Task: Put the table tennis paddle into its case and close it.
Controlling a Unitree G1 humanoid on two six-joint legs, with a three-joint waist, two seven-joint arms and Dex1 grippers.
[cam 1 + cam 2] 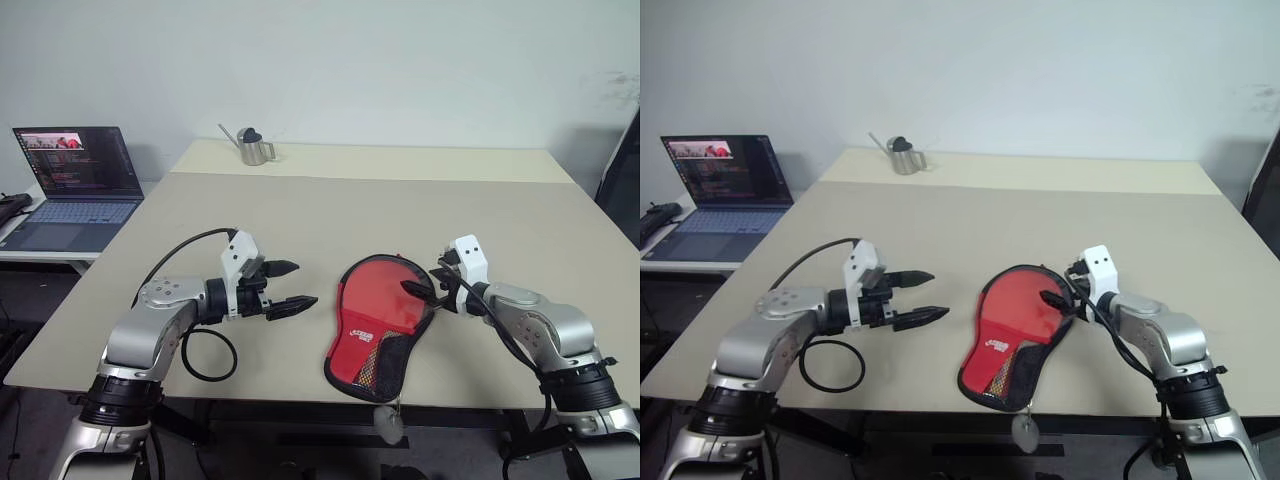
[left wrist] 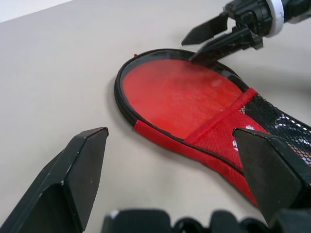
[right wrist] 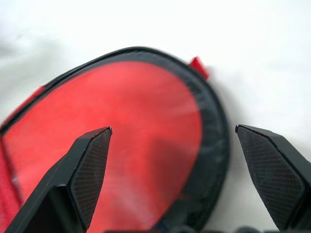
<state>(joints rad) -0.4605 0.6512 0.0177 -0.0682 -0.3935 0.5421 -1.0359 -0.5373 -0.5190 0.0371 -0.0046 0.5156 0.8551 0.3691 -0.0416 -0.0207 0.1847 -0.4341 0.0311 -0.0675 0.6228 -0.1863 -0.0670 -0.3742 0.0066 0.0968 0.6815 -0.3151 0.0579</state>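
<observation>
On the near half of a broad beige bench [image 1: 400, 215], as the left eye view shows, lies the case [image 1: 382, 325], red face up with a white logo and black mesh toward the near edge, its round end pointing away from the robot; the red rubber of the table tennis paddle [image 1: 375, 290] shows through the clear window of the round end. The left hand [image 1: 287, 288] hovers above the bench well to the left of the case, fingers spread and empty. The right hand [image 1: 428, 281] sits at the case's right rim, fingers apart, its tips at or just over the black edging; whether they touch cannot be told. A small metal watering can [image 1: 252, 146] stands at the far left of the bench, against a plain pale wall [image 1: 380, 60]. An open laptop [image 1: 75, 185] rests on a lower side table to the left. The right eye view repeats this layout, and a zip pull [image 1: 1024, 432] dangles below the bench edge from the case's near end. In the left wrist view, the left hand's two black fingers [image 2: 73, 179] frame the case across bare bench, with the right hand at the far rim of the round window. In the right wrist view, the right hand's fingers [image 3: 85, 172] stand wide apart close over the paddle's red face and the case's black edging.
</observation>
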